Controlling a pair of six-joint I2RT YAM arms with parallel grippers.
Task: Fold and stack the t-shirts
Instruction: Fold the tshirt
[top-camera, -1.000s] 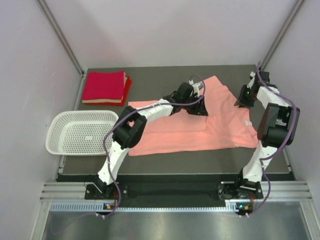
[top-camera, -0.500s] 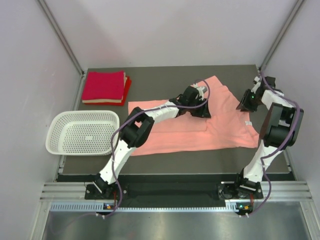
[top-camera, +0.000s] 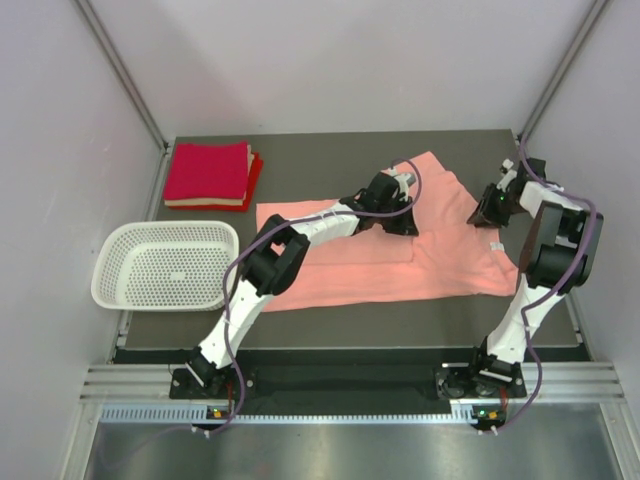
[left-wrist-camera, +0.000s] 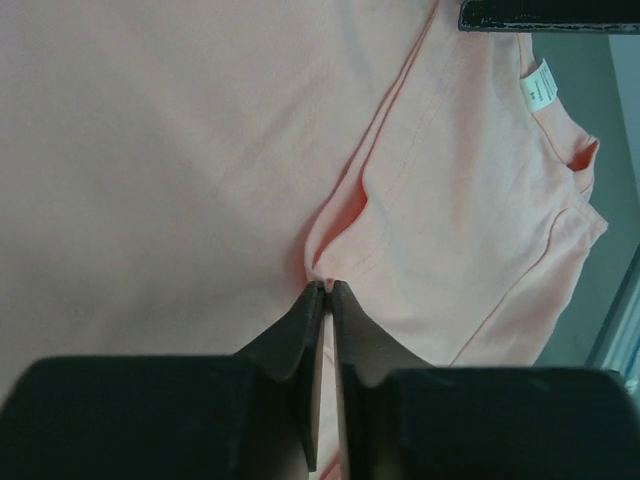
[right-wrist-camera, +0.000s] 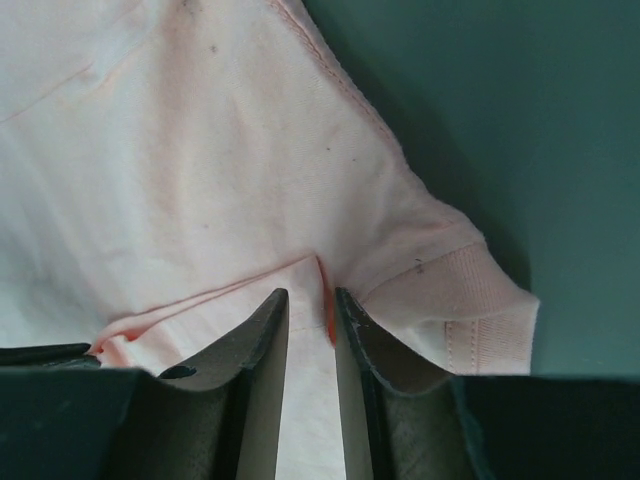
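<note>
A salmon-pink t-shirt (top-camera: 440, 250) lies spread on the dark table, its lower part folded over. My left gripper (top-camera: 400, 218) rests on its middle. In the left wrist view it (left-wrist-camera: 325, 287) is shut, pinching a small ridge of the pink cloth (left-wrist-camera: 200, 150); the white tag (left-wrist-camera: 538, 86) shows at the upper right. My right gripper (top-camera: 487, 213) sits at the shirt's right edge. In the right wrist view its jaws (right-wrist-camera: 310, 296) stand narrowly apart with a fold of pink cloth (right-wrist-camera: 200, 150) between them, next to the ribbed collar (right-wrist-camera: 470, 300). Folded red t-shirts (top-camera: 208, 172) are stacked at the back left.
A white perforated basket (top-camera: 120, 255) stands at the left edge of the table (top-camera: 330, 160). Pale walls close in the left, back and right sides. The right arm's cable loops over the table's right edge.
My right gripper has come down and slightly forward onto the shirt's right edge. My left gripper shifted a little to the right on the shirt and then held still.
</note>
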